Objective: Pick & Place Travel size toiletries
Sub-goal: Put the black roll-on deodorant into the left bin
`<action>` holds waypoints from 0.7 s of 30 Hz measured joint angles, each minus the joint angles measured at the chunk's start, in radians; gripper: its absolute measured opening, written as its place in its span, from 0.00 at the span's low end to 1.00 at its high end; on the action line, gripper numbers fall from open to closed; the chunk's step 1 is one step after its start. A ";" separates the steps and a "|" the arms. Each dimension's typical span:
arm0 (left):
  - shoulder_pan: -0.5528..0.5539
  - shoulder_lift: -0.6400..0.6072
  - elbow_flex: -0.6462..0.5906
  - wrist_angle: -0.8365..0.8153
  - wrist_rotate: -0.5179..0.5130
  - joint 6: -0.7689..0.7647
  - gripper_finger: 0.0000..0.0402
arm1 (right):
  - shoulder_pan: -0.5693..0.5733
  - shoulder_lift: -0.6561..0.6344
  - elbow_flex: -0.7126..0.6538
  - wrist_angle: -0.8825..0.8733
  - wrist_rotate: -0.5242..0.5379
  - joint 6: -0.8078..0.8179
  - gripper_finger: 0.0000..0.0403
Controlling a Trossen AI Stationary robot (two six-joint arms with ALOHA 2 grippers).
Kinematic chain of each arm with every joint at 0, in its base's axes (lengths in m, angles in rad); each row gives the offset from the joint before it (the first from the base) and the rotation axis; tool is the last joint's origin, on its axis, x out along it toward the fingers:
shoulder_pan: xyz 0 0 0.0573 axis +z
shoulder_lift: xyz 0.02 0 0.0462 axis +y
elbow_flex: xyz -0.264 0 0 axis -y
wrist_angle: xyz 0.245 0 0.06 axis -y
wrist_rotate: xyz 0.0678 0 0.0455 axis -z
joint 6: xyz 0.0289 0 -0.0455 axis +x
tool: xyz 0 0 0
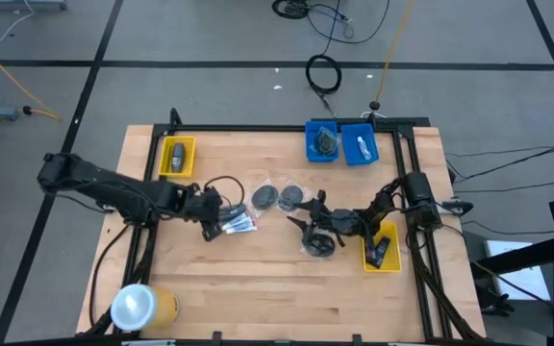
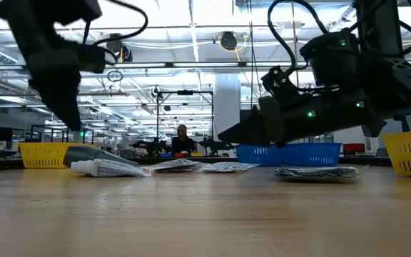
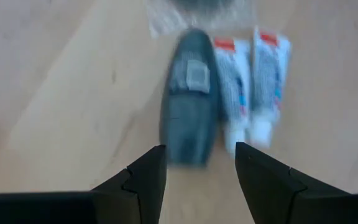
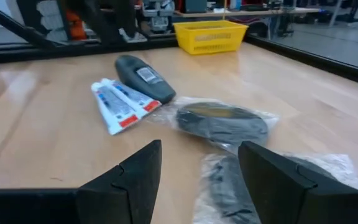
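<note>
Left gripper (image 1: 210,213) hangs low over the counter (image 1: 277,288), just beside the dark bottle (image 1: 231,213) and the two white tubes (image 1: 241,225) — jaws spread, nothing between them. In its wrist view the bottle (image 3: 189,96) lies flat right ahead of the open fingers (image 3: 148,180), with the tubes (image 3: 253,81) side by side, touching it or nearly so. Right gripper (image 1: 301,223) sits near the middle of the counter, jaws spread too, empty, over the bagged discs. Two discs in clear bags (image 1: 275,198) lie side by side just behind it; another bagged disc (image 1: 317,244) lies under the right arm. Right wrist view shows bagged discs (image 4: 222,121) close in front of the fingers (image 4: 135,180), bottle (image 4: 143,76) and tubes (image 4: 122,104) farther off, a yellow bin (image 4: 210,34) beyond. Yellow bin at the left rear (image 1: 177,157) holds a dark bottle; yellow bin at the right edge (image 1: 383,250) holds dark items, can't tell what. Two blue bins (image 1: 340,142) at the rear — one with a bagged disc, one with a white tube. Big yellow tub with a white lid near the front left corner. Low view: bottle and tube (image 2: 105,165) flat on the counter, bags (image 2: 312,171) flat under the right arm; a person (image 2: 183,139) far back in the room.
</note>
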 joint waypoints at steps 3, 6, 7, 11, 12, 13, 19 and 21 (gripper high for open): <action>-0.021 0.003 -0.101 0.240 -0.080 0.041 0.47 | -0.017 0.001 0.000 -0.003 -0.002 0.001 0.51; -0.020 0.002 -0.189 0.443 -0.141 0.089 0.47 | -0.025 0.001 0.000 -0.018 -0.005 0.001 0.51; -0.016 0.002 -0.213 0.496 -0.160 0.103 0.48 | -0.025 0.001 0.000 -0.019 -0.005 0.001 0.51; 0.004 0.002 -0.300 0.624 -0.166 0.122 0.57 | -0.024 0.000 0.000 -0.017 -0.006 0.001 0.51; 0.012 0.002 -0.317 0.639 -0.166 0.113 0.61 | -0.023 0.001 0.000 -0.018 -0.006 0.001 0.51; 0.020 0.002 -0.329 0.643 -0.168 0.102 0.64 | -0.023 0.001 0.000 -0.017 -0.006 0.001 0.51; 0.045 0.008 -0.351 0.646 -0.101 0.102 0.74 | -0.023 0.000 0.000 -0.017 -0.006 0.019 0.51; 0.045 0.033 -0.350 0.669 -0.083 0.114 0.71 | -0.023 0.001 0.000 -0.017 -0.006 0.020 0.51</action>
